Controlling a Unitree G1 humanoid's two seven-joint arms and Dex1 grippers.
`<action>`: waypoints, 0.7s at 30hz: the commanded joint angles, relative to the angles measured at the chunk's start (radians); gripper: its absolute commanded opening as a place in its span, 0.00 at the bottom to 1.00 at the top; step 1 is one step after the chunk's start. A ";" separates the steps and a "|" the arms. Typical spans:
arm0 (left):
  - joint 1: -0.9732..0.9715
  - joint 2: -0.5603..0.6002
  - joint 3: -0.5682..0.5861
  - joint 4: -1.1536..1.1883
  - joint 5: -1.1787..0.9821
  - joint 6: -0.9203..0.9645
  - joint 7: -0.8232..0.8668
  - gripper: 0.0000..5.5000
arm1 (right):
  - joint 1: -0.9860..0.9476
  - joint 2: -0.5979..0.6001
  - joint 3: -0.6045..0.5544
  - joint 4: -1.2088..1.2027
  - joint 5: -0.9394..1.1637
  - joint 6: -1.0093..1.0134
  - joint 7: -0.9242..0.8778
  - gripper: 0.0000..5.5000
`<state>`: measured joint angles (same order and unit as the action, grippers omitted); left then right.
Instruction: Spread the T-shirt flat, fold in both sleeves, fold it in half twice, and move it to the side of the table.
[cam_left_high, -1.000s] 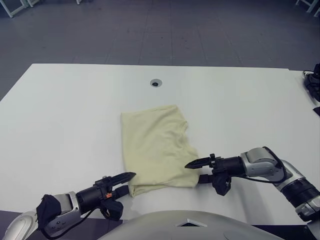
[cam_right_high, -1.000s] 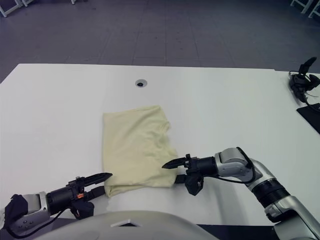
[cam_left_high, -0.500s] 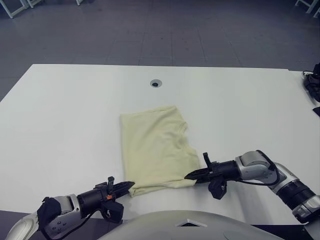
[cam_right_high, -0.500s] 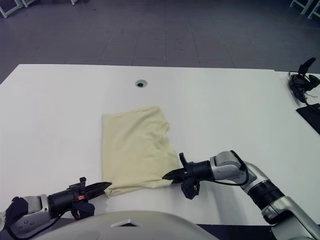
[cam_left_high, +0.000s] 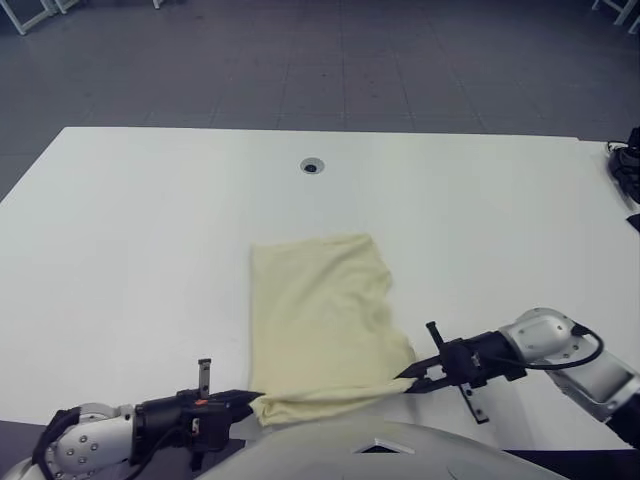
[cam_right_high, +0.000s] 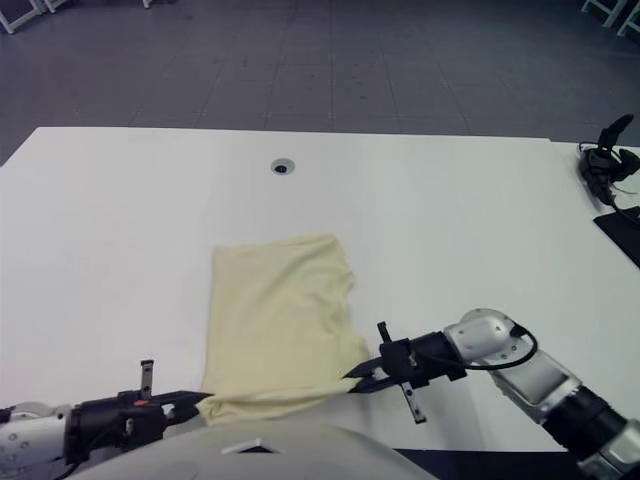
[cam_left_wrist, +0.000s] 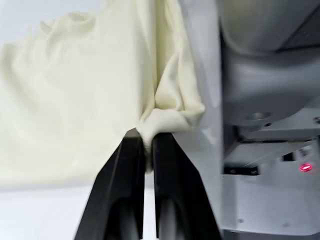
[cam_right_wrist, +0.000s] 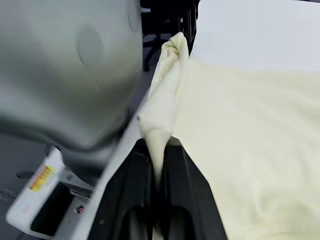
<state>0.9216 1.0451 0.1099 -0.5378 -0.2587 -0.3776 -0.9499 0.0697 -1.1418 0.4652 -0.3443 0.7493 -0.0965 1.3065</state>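
Note:
A pale yellow folded T-shirt lies on the white table, its near edge at the table's front edge. My left gripper is shut on the shirt's near left corner. My right gripper is shut on the near right corner. Both held corners are lifted slightly off the table, and the cloth between them sags along the front edge. In each wrist view, the black fingers pinch bunched fabric.
A round cable hole sits in the table beyond the shirt. Dark gear lies at the far right edge. Bare table surface stretches to the left and right of the shirt.
Both grippers closed on the shirt's near corners and pulled back toward the front edge. The shirt slid nearer and slightly to the right.

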 joint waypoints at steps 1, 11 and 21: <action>0.070 0.026 0.155 -0.006 -0.176 0.047 -0.136 0.01 | 0.051 -0.043 -0.131 -0.064 0.110 0.107 0.042 0.00; -0.041 -0.010 0.235 -0.071 -0.196 0.115 -0.205 0.01 | 0.052 0.063 -0.245 -0.094 0.021 0.202 0.026 0.00; -0.547 -0.090 0.041 0.087 -0.039 0.246 -0.033 0.01 | -0.176 0.342 -0.258 0.170 -0.230 0.146 -0.125 0.00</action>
<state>0.4175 0.9735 0.1833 -0.4754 -0.3336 -0.1571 -0.9990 -0.0532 -0.8293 0.2244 -0.2264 0.5637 0.0661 1.1883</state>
